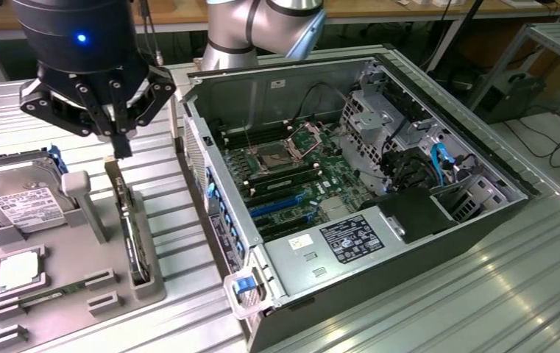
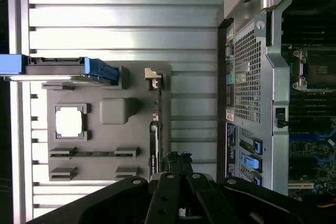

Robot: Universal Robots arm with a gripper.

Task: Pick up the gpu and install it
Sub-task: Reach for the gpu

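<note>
At the exterior view's left the hard drive (image 1: 15,200) lies in the grey holder (image 1: 73,290). The gpu (image 1: 130,228) stands on edge in that holder's slot, a grey post (image 1: 76,198) just beside it. The jaws are closed, poised over the card's far end — touching or not, I cannot tell. A good grasp, I judge, wants them square astride the thin edge. Bare tabletop (image 1: 176,220) separates holder and computer case (image 1: 201,140) — a narrow lane, with the case wall to clear.

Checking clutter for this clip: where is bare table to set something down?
Open ribbed table lies at the exterior view's right of the computer case. A narrow strip runs between case and grey fixture. The fixture is crowded: hard drive, chip, gpu.
</note>
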